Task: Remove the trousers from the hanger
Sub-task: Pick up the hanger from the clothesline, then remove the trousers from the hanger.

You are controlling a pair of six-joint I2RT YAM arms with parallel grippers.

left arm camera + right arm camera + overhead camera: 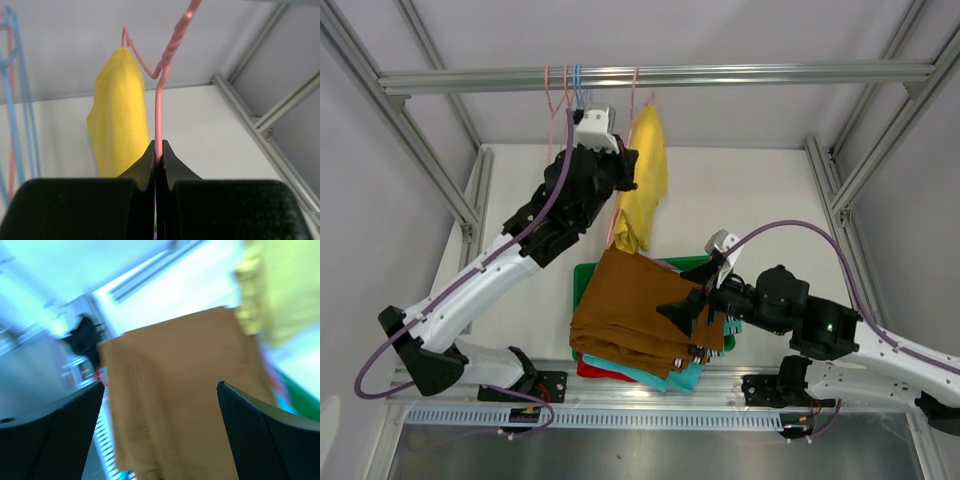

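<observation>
— Jaws on our left gripper (pixel 158 152) are pinched tight on the pink hanger (pixel 159 110) wire, and we've got the yellow trousers (pixel 120 115) hanging just to their left.

— Yep, and our right gripper (pixel 160 390) is spread wide, holding nothing. The brown trousers (pixel 175 360) lie right under those jaws, topping the pile on the green tray (pixel 585 280).

- Top external view: no legible text, label, brand, number or sign.
- Left wrist view: no legible markings.
- Right wrist view: blurred, and no marking can be read.
</observation>
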